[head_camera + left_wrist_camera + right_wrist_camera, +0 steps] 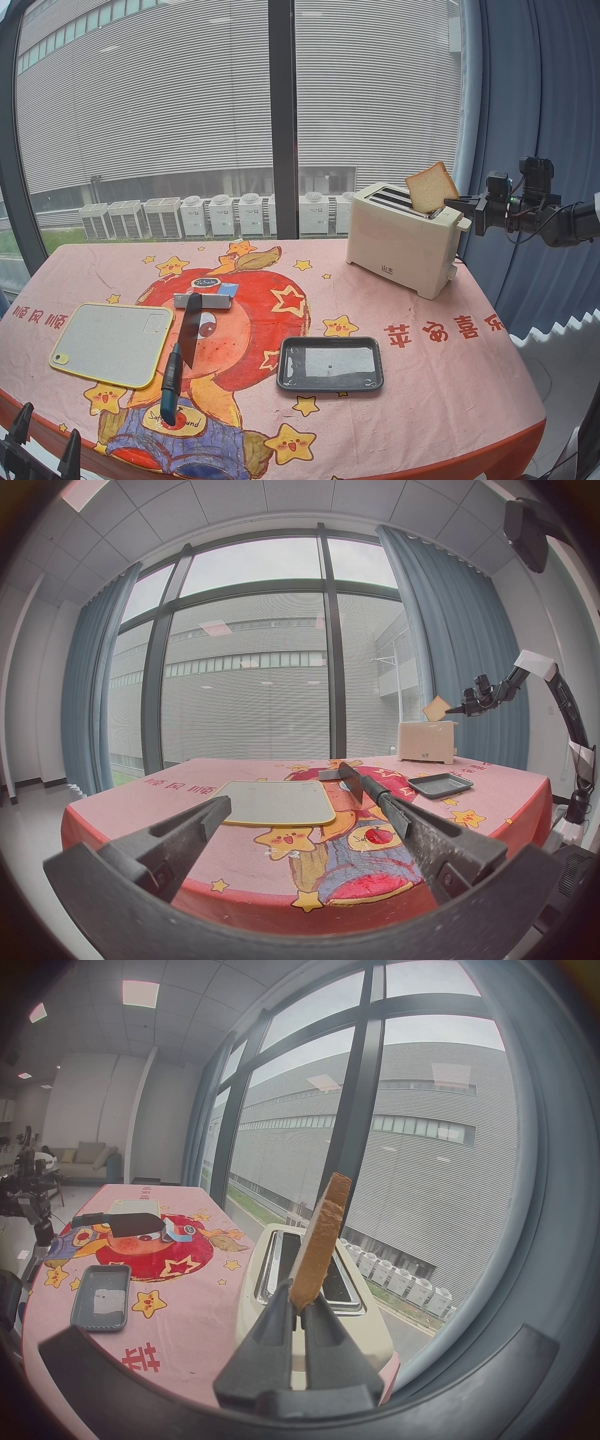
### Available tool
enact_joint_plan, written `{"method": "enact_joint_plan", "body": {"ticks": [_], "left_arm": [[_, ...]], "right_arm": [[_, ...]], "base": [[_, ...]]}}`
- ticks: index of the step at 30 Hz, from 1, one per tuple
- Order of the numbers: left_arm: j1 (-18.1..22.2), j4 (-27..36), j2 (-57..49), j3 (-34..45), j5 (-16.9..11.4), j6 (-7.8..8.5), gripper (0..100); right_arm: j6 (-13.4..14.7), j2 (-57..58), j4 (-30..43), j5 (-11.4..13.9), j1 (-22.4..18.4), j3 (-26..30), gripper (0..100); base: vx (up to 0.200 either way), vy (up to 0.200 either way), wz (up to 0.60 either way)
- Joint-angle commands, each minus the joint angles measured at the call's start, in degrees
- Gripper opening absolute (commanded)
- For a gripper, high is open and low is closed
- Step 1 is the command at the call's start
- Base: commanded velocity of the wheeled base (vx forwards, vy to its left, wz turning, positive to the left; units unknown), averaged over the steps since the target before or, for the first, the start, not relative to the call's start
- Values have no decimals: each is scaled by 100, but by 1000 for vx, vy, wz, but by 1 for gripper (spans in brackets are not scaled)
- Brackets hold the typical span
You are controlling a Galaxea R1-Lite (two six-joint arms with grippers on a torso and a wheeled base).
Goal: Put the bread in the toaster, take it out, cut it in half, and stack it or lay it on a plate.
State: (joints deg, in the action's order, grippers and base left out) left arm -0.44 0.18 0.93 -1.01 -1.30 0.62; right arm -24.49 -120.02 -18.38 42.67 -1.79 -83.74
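Table with pink cartoon cloth (406, 375) carries everything. Cream two-slot toaster (400, 250) sits at its far right corner. Grey cutting board with yellow rim (112, 344) is front left and black rectangular plate (294, 369) front centre. Dark-bladed knife with teal handle (180, 353) lies between them, just beside the board. Pale square bread slice (431, 186) hangs tilted over a toaster slot, lower corner pinched in right gripper (451, 202), jaws clamped on it. Bread looks untoasted, so probably loading; toasting, cutting, plating all left. Left gripper (294, 799) is spread wide, empty, off the near table edge.
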Motion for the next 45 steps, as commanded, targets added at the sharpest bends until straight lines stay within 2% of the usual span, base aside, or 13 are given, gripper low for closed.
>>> {"method": "enact_joint_plan", "body": {"ticks": [1, 45], "left_arm": [[0, -1, -93, 101, -1, -1, 100], [0, -1, -93, 101, -1, -1, 100]], "right_arm": [[-3, 49, 1, -13, 21, 68, 0], [23, -13, 520, -109, 83, -433, 0]], "base": [[0, 0, 0], [0, 0, 0]]}}
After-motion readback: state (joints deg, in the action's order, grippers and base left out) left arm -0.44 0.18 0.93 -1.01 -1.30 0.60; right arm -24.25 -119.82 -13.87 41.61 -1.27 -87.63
